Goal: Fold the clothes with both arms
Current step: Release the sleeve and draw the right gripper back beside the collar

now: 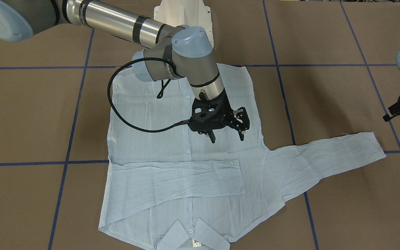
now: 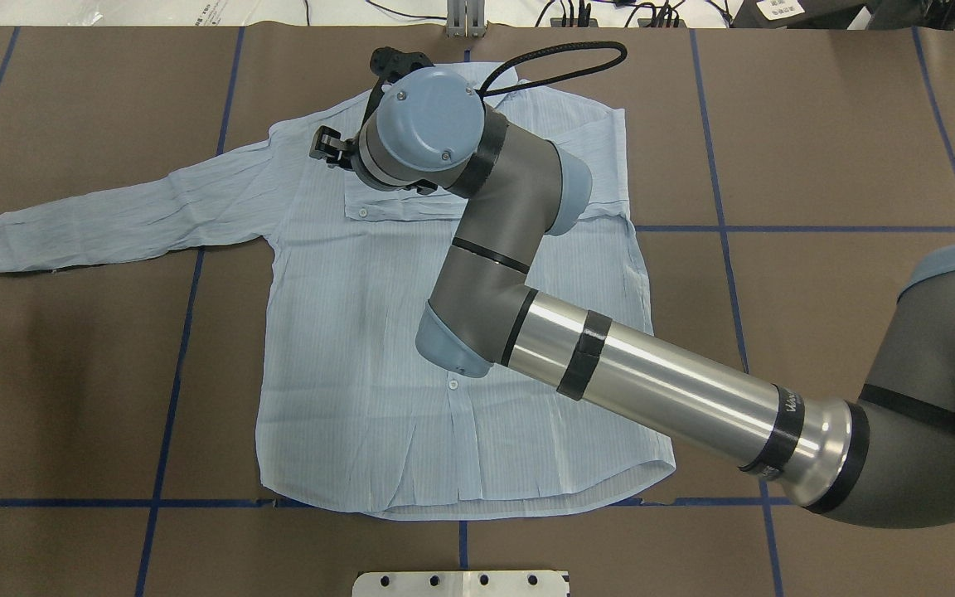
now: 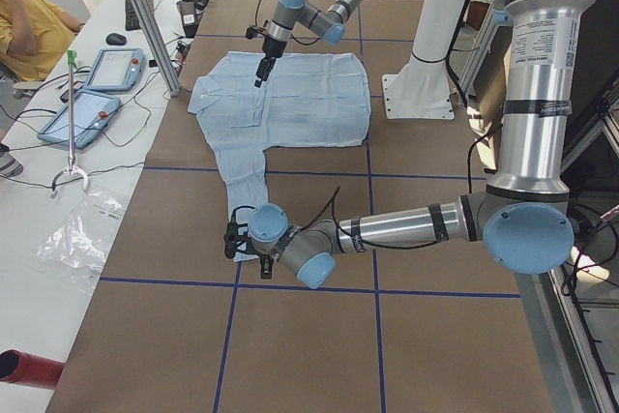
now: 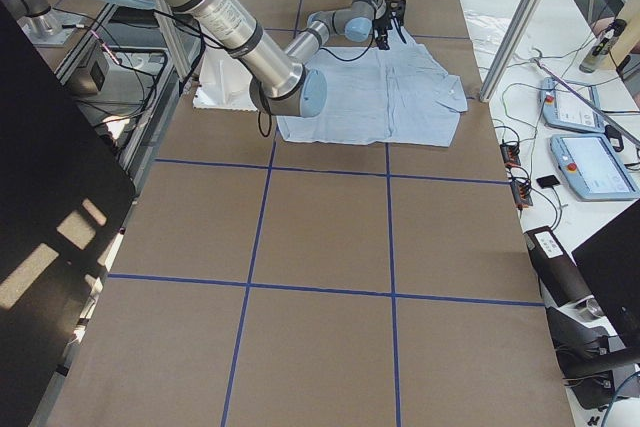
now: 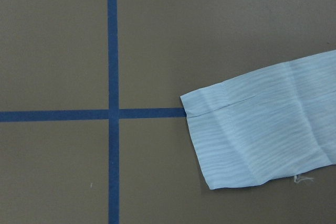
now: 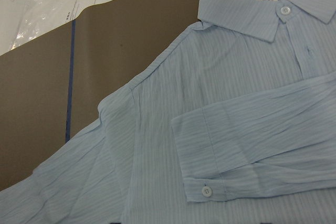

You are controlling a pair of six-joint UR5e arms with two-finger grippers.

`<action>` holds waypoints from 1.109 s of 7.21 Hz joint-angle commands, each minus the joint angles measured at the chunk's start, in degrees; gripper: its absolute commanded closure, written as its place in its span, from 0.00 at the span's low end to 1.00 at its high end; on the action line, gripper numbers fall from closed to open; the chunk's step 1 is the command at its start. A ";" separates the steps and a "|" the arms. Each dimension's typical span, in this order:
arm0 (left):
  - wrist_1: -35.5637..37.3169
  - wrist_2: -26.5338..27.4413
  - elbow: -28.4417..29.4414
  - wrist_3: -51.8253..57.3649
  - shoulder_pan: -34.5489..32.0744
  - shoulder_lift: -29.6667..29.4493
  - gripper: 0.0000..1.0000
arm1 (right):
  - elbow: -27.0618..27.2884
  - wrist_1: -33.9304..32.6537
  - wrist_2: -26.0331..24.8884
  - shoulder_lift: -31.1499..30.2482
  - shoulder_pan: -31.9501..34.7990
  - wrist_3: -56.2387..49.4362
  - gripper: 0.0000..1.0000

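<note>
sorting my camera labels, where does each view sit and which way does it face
Front-facing: across the table, facing the robot; right gripper open over the shirt.
Overhead: behind the robot, looking down; right arm crosses the shirt.
Exterior left: table's left end; left arm near.
Exterior right: opposite end; right arm near.
Left wrist: straight down on a cuff; no gripper.
Right wrist: slanting at collar and folded sleeve; no gripper.
Shared: front-facing and right wrist show that folded sleeve.
</note>
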 commanded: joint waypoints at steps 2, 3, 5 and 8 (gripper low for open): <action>-0.89 0.01 5.88 -2.44 1.25 -4.97 0.10 | 9.45 0.01 0.05 -8.31 0.53 -0.49 0.10; -2.11 0.01 6.69 -2.44 2.04 -5.07 0.10 | 9.45 0.01 0.13 -8.49 0.53 -0.49 0.10; -3.97 0.10 7.58 -2.44 3.10 -5.08 0.12 | 9.54 0.09 0.13 -8.93 0.53 -0.58 0.11; -3.97 0.10 8.97 -2.44 4.33 -6.21 0.19 | 10.41 0.09 0.13 -10.07 0.45 -0.58 0.10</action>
